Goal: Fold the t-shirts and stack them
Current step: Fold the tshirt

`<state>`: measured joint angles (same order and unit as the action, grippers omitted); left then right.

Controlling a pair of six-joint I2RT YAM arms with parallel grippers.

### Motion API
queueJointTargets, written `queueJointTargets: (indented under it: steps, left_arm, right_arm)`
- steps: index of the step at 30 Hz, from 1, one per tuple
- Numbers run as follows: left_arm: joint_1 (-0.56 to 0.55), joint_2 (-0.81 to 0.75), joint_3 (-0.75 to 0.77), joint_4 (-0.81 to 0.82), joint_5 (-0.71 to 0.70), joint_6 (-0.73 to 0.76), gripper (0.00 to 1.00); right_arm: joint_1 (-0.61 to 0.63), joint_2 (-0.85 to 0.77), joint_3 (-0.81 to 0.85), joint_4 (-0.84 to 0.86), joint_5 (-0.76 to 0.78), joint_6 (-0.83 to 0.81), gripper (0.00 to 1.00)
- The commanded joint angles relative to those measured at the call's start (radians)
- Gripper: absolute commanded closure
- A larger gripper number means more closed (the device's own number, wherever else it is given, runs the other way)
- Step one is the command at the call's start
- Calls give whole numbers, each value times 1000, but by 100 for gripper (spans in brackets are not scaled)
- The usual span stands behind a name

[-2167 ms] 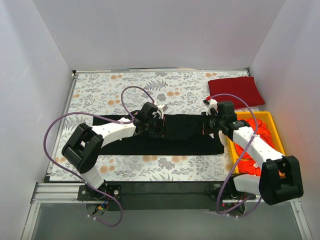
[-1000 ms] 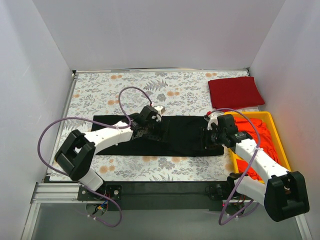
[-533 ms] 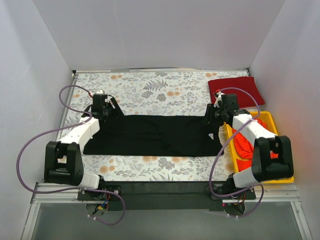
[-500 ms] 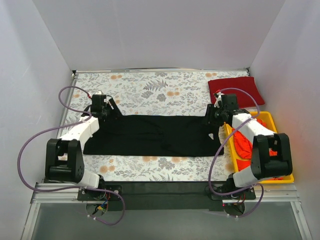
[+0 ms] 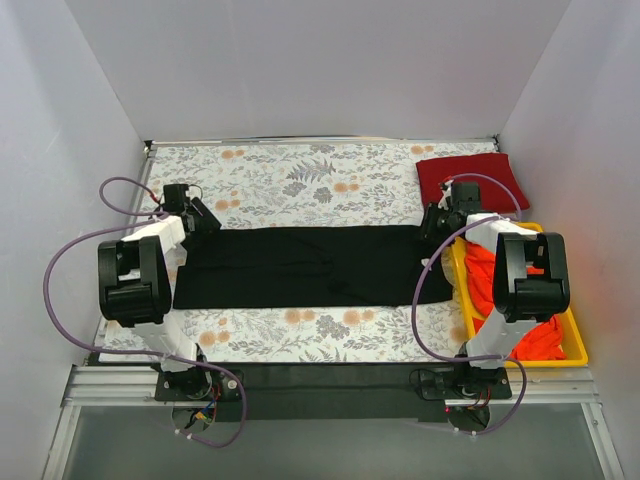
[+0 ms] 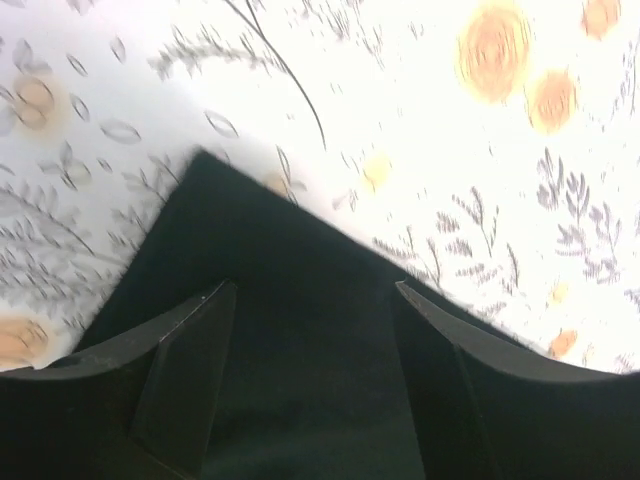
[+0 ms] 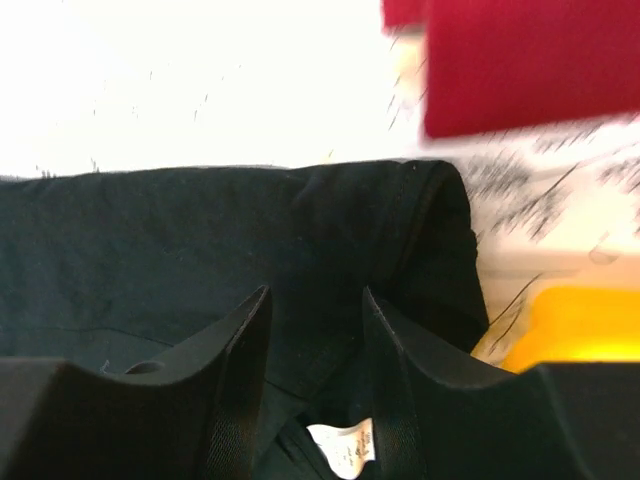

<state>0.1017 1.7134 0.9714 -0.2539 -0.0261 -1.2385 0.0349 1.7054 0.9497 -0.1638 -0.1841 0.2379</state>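
The black t-shirt [image 5: 310, 265] lies spread out as a wide, flat band across the middle of the floral-covered surface [image 5: 300, 185], its long side running left to right. The left hand [image 5: 203, 220] sits at the shirt's far left corner. In the wrist view its fingers [image 6: 185, 365] stand apart over the cloth, and the pointed corner lies flat just beyond their tips. The right hand [image 5: 438, 222] is at the far right corner, its fingers [image 7: 235, 380] also apart, with black cloth and a small white label [image 7: 340, 448] showing between them and nothing visibly pinched. A folded dark red t-shirt [image 5: 470, 180] rests in the far right corner of the surface, just beyond the right hand. Orange-red t-shirts [image 5: 540, 340] lie bunched in the yellow bin [image 5: 574, 330] along the right edge.
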Motion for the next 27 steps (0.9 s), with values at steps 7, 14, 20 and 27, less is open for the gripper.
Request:
queueJointTargets:
  steps: [7, 14, 20, 27]
  left_arm:
    - [27, -158, 14, -56, -95, -30, 28]
    - [24, -383, -154, -127, -196, -98, 26]
    - [26, -362, -211, -137, -230, -151, 34]
    - [26, -264, -189, -128, -277, -182, 42]
  right_arm:
    - [2, -1, 40, 21, 35, -34, 57]
    - [51, -76, 1, 24, 25, -22, 57]
    - [85, -145, -31, 49, -41, -11, 57]
    - [95, -122, -55, 58, -74, -22, 56]
